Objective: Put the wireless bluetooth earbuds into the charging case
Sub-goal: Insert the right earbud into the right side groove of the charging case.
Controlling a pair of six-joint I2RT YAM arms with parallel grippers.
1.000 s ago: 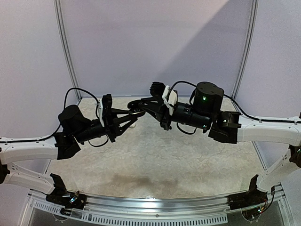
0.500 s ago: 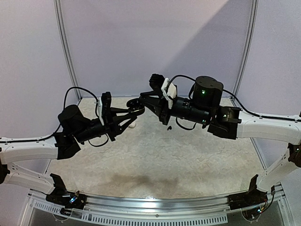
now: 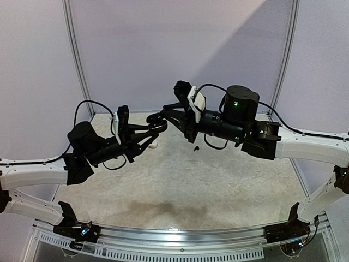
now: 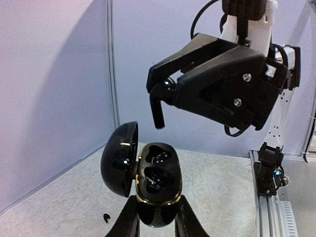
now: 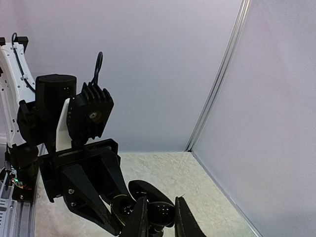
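Left end effector [image 4: 155,213] clamped on open black charging case [image 4: 157,175], held midair; right end effector [image 4: 163,90] pinching black earbud [image 4: 158,112] just above it; second earbud [image 3: 196,147] loose on tabletop [image 3: 180,185]

Tiny dark speck [image 4: 106,217] on the table [image 4: 217,197], too small for any sure identification.

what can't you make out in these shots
- Case, left wrist view: glossy black wells, cannot tell if either is filled.
- Earbud in the right pincer: lost among black fingers in the top view, though its glossy head shows between the fingertips in the right wrist view.
- Black speck on the table, top view: too small to name.
- White bit, top view: partly behind the left pincer.
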